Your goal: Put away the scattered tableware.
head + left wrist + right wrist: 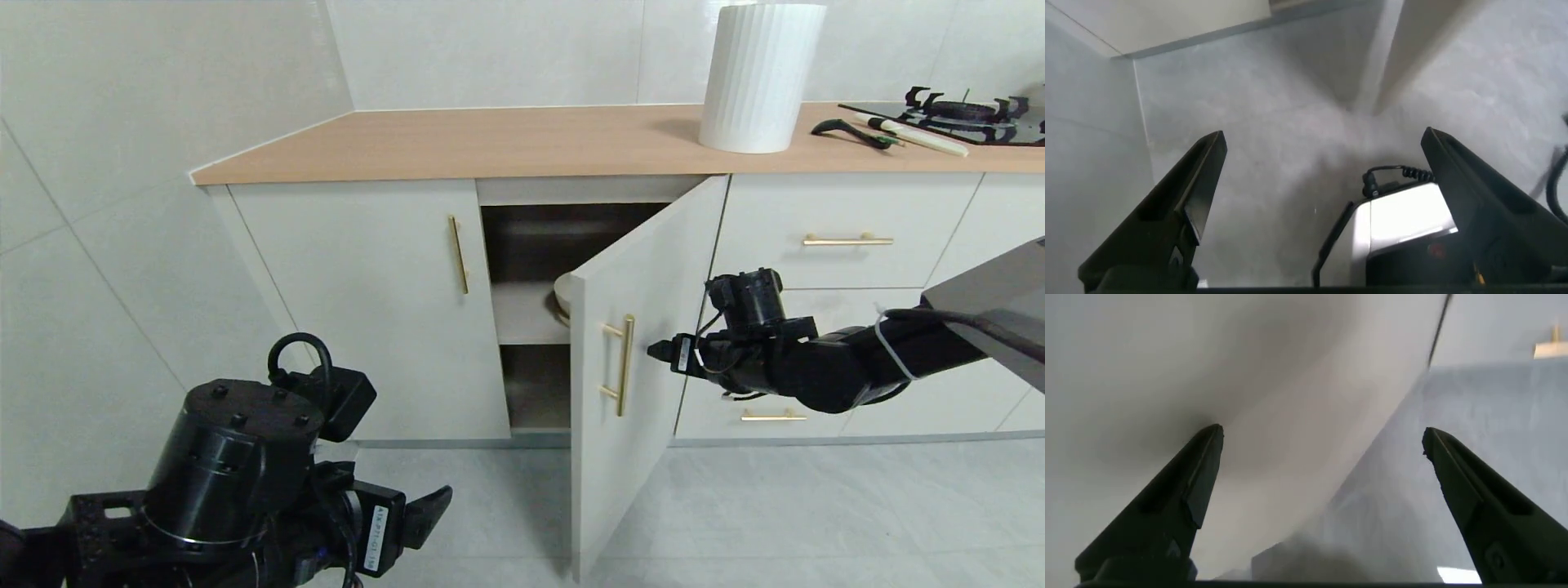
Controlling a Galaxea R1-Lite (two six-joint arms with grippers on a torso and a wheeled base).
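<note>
Partway, I'd judge: one dish shelved, cupboard not yet shut.
The cabinet door (629, 327) stands partly open. A pale dish (562, 296) sits on the upper shelf, half hidden behind the door's edge. Utensils (890, 131) lie far right on the counter (490, 139), so you likely have more to stow. Your right gripper (1323, 433), just right of the door handle (624, 363), and your left gripper (1321, 139), low at near left, are both spread wide and empty.

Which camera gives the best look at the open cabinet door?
The head view: the whole cabinet door, ajar, with its gold handle. The right wrist view gives its blank face close up; the left wrist view, its lower corner.
</note>
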